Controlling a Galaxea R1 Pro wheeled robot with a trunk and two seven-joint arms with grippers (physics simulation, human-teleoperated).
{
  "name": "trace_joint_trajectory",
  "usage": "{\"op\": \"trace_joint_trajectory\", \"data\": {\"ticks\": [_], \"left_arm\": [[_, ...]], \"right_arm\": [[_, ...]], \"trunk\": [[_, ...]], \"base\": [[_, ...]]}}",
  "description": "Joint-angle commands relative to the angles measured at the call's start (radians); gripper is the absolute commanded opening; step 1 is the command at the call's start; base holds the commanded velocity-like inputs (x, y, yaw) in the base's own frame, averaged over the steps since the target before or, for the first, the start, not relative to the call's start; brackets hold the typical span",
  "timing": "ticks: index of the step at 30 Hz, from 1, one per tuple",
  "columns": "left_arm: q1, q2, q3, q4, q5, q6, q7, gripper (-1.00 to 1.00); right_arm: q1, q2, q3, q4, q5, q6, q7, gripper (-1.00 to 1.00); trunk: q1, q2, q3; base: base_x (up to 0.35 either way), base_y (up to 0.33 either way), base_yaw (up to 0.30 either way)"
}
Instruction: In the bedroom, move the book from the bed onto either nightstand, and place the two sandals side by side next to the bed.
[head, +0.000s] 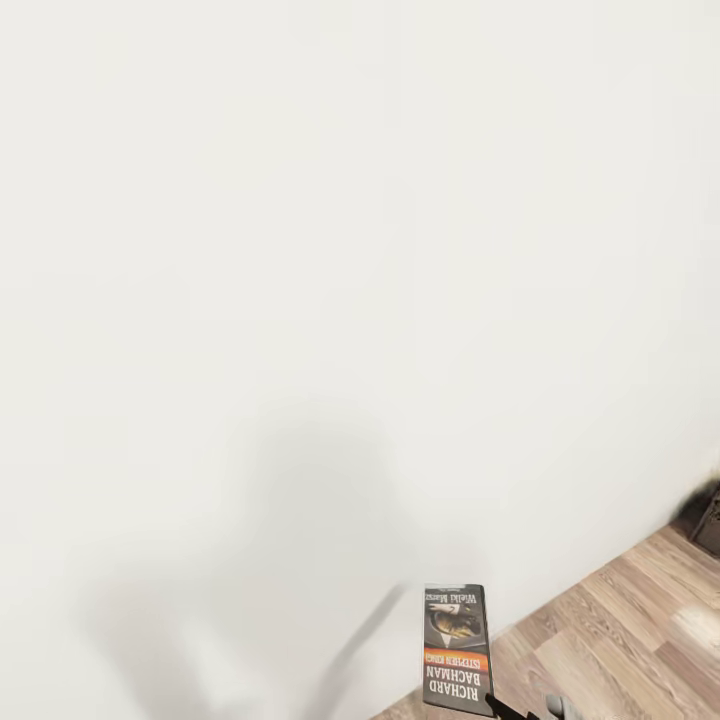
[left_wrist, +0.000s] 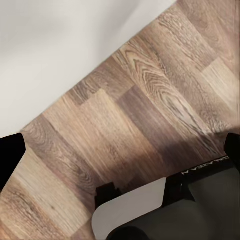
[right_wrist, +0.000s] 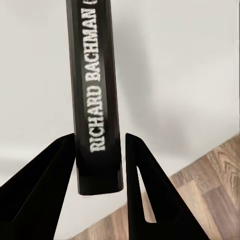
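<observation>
Right gripper (right_wrist: 100, 165) with two black wedge fingers, shut tight on the small thin book (right_wrist: 95, 90) with a dark spine and white "Richard Bachman" letters. One finger (right_wrist: 45, 190) pressed on each flat side, near the book's end. Book standing up straight between them.

From the head camera, same book (head: 457, 648) seen cover-on, low down at about 5 o'clock, letters upside down, orange band and greyish picture showing. Just a bit of the dark gripper (head: 510, 710) peeking out under the book's lower corner.

Behind the book, a big plain white wall (head: 300, 250), with soft grey shadow on it. Brown wooden plank floor (head: 620, 640) at 4 o'clock, meeting the wall along a slanted edge. Something dark (head: 708, 520) at the far right edge, at 3 to 4 o'clock, too cut off to name.

Left wrist camera looking down at the wooden floor (left_wrist: 130, 110) and the wall's bottom edge, with grey and black robot body parts (left_wrist: 170, 210) close by. Left gripper's black finger (left_wrist: 10, 160) at the picture's side, with its mate at the other side, set wide apart and nothing between.

Lots of bare floor around.
</observation>
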Motion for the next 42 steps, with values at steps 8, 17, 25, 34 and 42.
{"op": "trace_joint_trajectory", "data": {"ticks": [8, 17, 25, 34, 42], "left_arm": [[0.0, 0.0, -0.006, 0.0, -0.005, -0.006, 0.0, 1.0], [0.0, 0.0, -0.006, 0.0, -0.005, -0.006, 0.0, 1.0], [0.0, 0.0, -0.006, 0.0, -0.005, -0.006, 0.0, 1.0], [0.0, 0.0, -0.005, 0.0, -0.005, -0.006, 0.0, 1.0], [0.0, 0.0, -0.006, 0.0, -0.005, -0.006, 0.0, 1.0]], "right_arm": [[-0.001, 0.0, 0.005, 0.0, -0.009, -0.002, 0.001, -1.0], [-0.001, 0.0, 0.004, 0.0, -0.009, -0.002, 0.001, -1.0], [-0.001, 0.0, 0.005, 0.001, -0.01, -0.002, 0.001, -1.0], [-0.001, 0.0, 0.004, 0.001, -0.009, -0.002, 0.001, -1.0], [-0.001, 0.0, 0.004, 0.001, -0.009, -0.002, 0.001, -1.0]], "trunk": [[0.0, -0.001, -0.001], [0.0, -0.001, -0.001], [0.0, -0.001, -0.001], [0.0, -0.001, -0.001], [0.0, -0.001, -0.001]], "base": [[0.002, 0.0, -0.275], [0.0, 0.0, -0.275], [0.0, 0.0, -0.275], [0.0, 0.0, -0.275], [0.0, 0.0, -0.275]]}}
